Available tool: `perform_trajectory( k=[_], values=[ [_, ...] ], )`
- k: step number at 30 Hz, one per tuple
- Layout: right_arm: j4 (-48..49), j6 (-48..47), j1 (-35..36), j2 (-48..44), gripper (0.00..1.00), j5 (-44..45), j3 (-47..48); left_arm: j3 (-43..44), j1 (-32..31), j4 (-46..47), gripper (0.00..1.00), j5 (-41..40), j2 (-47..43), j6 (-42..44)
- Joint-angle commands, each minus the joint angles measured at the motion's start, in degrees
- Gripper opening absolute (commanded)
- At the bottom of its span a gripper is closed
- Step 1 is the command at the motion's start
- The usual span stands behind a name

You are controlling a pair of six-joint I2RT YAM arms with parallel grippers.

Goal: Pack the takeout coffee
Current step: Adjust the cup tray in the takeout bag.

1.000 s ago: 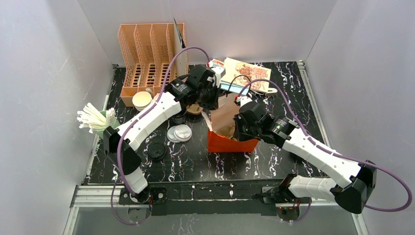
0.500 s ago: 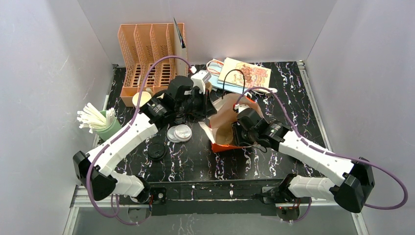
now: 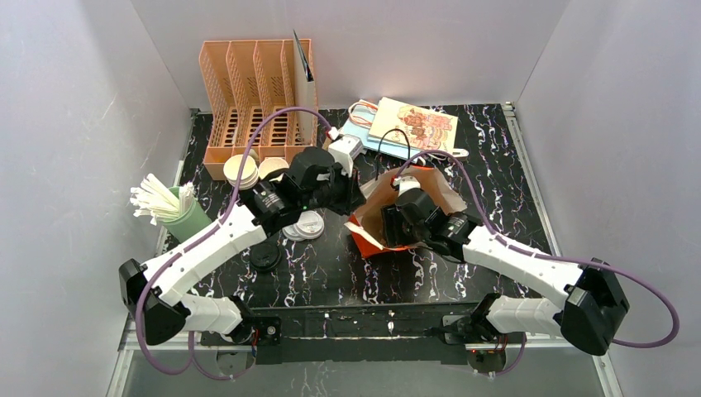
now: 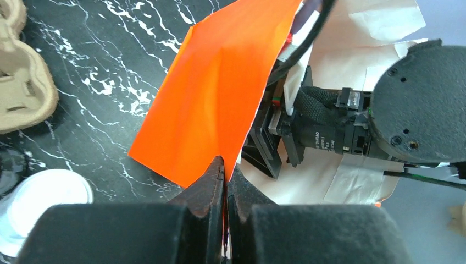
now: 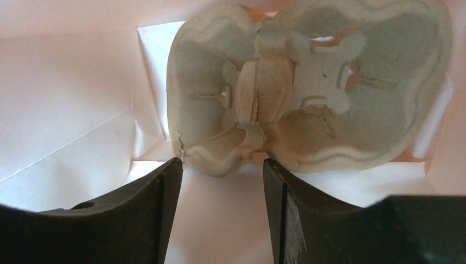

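We see the left gripper (image 4: 225, 164) pinched shut on the rim of the orange bag (image 4: 220, 82) mid-bench, the right gripper (image 5: 220, 168) spread open inside it before a pulp carrier (image 5: 308, 88), and the kraft cup (image 3: 240, 169) near the back-left corner beside the rack (image 3: 248, 91)

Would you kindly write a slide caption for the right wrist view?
Right gripper, jaws open, inside the paper bag, facing the pulp cup carrier lying there.

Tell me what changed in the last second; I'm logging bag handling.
The left gripper, shut on the edge of the orange bag, drew back toward its base, dragging the bag along. The right gripper, open inside it, followed leftward. Lids, straws and organizer stayed.
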Motion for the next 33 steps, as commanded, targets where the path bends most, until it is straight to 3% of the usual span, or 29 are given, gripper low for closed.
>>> perform_trajectory(
  k=[1, 4, 8, 10, 15, 20, 26, 33],
  values=[
    [7.81, -1.88, 0.04, 0.60, 0.66, 4.16, -1.45, 2.55, -3.78, -0.24, 0.00, -9.01, -3.63, 4.82],
    [13.23, -3.81, 0.05, 1.20, 0.69, 4.66, -2.32, 4.94, -6.31, -1.55, 0.00, -13.99, -3.45, 8.96],
    [21.98, -5.87, -0.08, 1.77, 0.86, 5.05, -5.85, 7.07, -8.70, -4.10, 0.00, -19.53, -2.72, 14.88],
    [26.15, -6.96, -0.28, 2.84, 0.87, 3.87, -6.00, 7.81, -9.48, -5.25, 0.00, -22.01, -2.28, 17.89],
    [26.96, -8.05, -0.44, 6.75, 0.83, 2.43, -2.10, 5.84, -9.61, -4.61, 0.00, -22.03, -3.11, 19.29],
    [27.28, -10.35, -1.17, 8.20, 0.74, -0.56, -1.36, -3.61, -9.61, -1.33, 0.00, -20.19, -7.94, 15.73],
    [23.75, -11.52, -1.23, 10.98, 0.70, -2.00, 0.15, -13.47, -9.61, 2.45, 0.00, -18.92, -13.96, 11.42],
    [20.33, -12.37, -1.20, 6.62, 0.65, -2.42, 2.69, -14.68, -9.61, 2.78, 0.00, -18.96, -14.36, 8.54]
  ],
)
